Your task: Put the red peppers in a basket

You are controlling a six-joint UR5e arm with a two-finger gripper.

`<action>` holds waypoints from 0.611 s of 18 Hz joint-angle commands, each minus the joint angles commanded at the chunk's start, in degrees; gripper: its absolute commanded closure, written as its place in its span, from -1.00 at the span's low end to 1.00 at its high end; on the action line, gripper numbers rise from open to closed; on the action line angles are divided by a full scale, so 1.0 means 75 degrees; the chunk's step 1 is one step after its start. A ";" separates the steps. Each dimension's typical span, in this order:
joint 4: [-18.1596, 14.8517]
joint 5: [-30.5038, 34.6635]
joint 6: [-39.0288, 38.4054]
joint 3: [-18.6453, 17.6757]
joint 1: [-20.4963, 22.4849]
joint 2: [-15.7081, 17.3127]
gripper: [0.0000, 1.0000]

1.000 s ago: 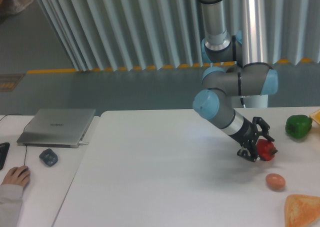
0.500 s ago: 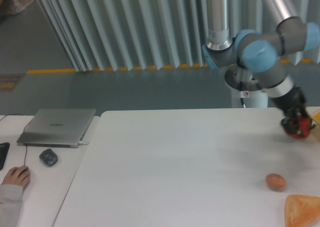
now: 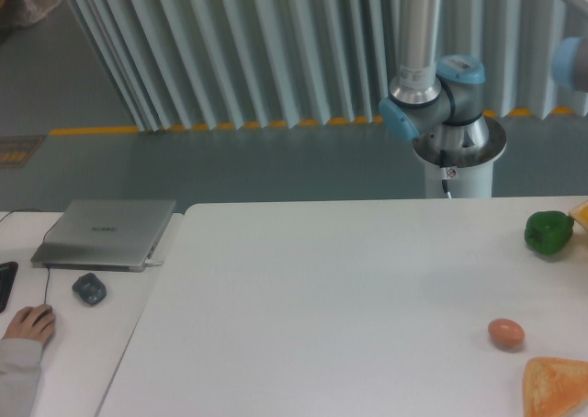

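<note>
Pepper, the red one, is showing nowhere on the table (image 3: 322,279) right now, and the gripper is lying outside the picture too: only the arm's base (image 3: 457,146) and a bit of elbow at the upper right edge are appearing. So I cannot tell whether the fingers are spread or closed, or whether anything is sitting between them. No basket is showing either; presumably it is standing off to the right, beyond the frame.

Risks, as I am judging them: if the pepper is riding in the fingers, its glossy rounded skin may be slipping under a light pinch, and a release made too high or off-centre could be sending it bouncing off the basket rim. A wide swing back over the table might be clipping the green pepper (image 3: 548,232) near the right edge, or rolling the egg (image 3: 505,332) lying just above the orange cloth (image 3: 557,387).
</note>
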 joint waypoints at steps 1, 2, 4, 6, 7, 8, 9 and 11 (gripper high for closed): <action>0.0130 -0.0012 -0.0023 0.0012 0.0023 -0.0164 -0.28; 0.0143 -0.0012 -0.0023 0.0023 0.0047 -0.0270 -0.51; 0.0155 -0.0023 -0.0035 0.0035 0.0082 -0.0283 -1.00; 0.0155 -0.0035 -0.0012 -0.0023 0.0141 -0.0225 -1.00; 0.0155 -0.0105 -0.0012 0.0023 0.0245 -0.0225 -1.00; 0.0155 -0.0314 -0.0023 0.0023 0.0316 -0.0213 -1.00; 0.0132 -0.0606 -0.0023 0.0047 0.0375 -0.0190 -1.00; 0.0061 -0.0797 -0.0035 0.0012 0.0271 0.0090 -1.00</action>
